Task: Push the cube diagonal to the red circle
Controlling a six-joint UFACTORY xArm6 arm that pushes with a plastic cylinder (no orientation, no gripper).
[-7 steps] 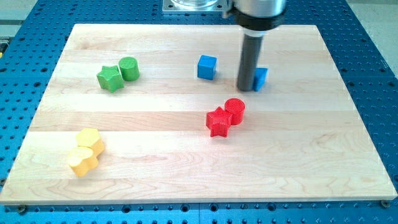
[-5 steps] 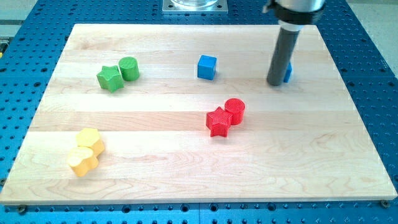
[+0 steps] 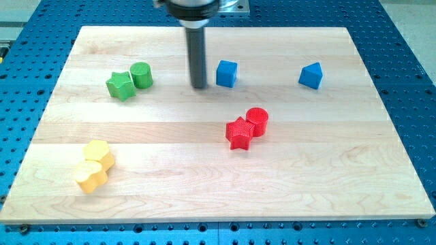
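The blue cube sits near the top middle of the wooden board. My tip rests on the board just left of the cube, a small gap apart. The red circle lies below and right of the cube, touching a red star on its lower left.
A blue triangular block sits at the upper right. A green star and green cylinder touch at the upper left. Two yellow blocks lie together at the lower left.
My rod has swung from the right side of the board, beside the blue triangular block, leftward past the cube to its left side. The triangular block ended further right.
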